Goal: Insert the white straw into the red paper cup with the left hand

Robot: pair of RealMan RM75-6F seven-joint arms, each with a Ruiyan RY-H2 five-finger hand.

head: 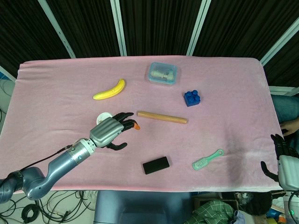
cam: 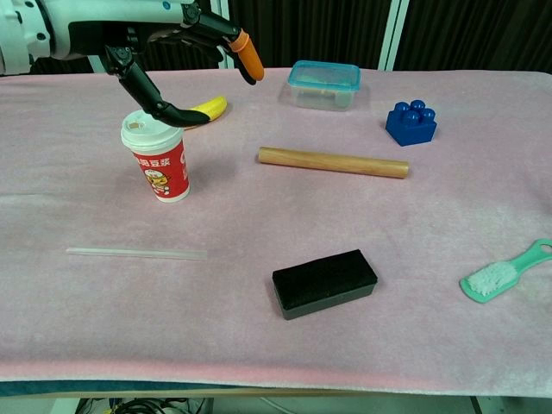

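While the straw (cam: 136, 254) lies flat on the cloth (cam: 414, 328) in front of the cup (cam: 159, 164), its long axis running left to right, nothing of the task looks done: picking up and inserting are both left. Left hand (cam: 177, 47) hovers above the cup, fingers spread, holding nothing. Right hand (head: 281, 158) waits at the table edge, fingers apart.

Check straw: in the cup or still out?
Out. The white straw lies flat on the cloth in front of the red paper cup; left hand holds nothing.
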